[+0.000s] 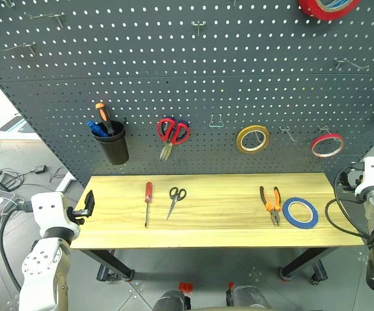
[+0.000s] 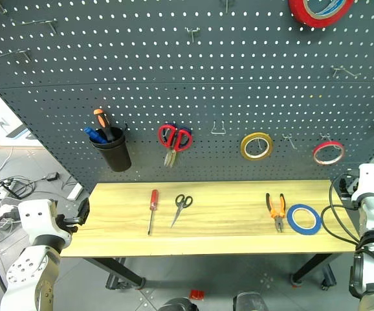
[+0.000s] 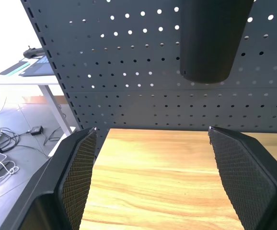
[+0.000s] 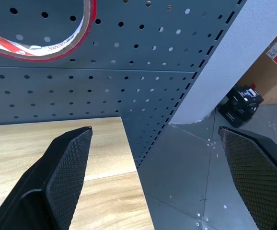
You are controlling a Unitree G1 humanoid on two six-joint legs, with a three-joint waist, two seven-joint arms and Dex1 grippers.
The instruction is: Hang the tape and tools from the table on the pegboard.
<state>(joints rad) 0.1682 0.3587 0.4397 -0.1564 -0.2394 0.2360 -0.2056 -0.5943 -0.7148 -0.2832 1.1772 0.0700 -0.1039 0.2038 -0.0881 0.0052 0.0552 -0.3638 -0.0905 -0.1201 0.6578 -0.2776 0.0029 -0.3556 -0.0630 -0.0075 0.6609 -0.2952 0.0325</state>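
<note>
Left gripper [image 3: 148, 182] fingers spread, empty, at the table's [image 1: 226, 236] left end; right gripper [image 4: 153, 182] fingers spread, empty, at its right end. On the table: screwdriver [image 1: 147, 202], scissors [image 1: 175, 201], pliers [image 1: 271, 203], blue tape [image 1: 300, 212]. Pegboard [image 1: 187, 78] behind; left wrist view sees a black cup's [image 3: 209, 40] underside, right wrist a red tape ring [image 4: 42, 40].

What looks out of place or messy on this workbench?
Nothing is spilled or broken. Four things lie on the table rather than hang on the pegboard: the red screwdriver, small scissors, pliers and blue tape. They lie neatly apart.
</note>
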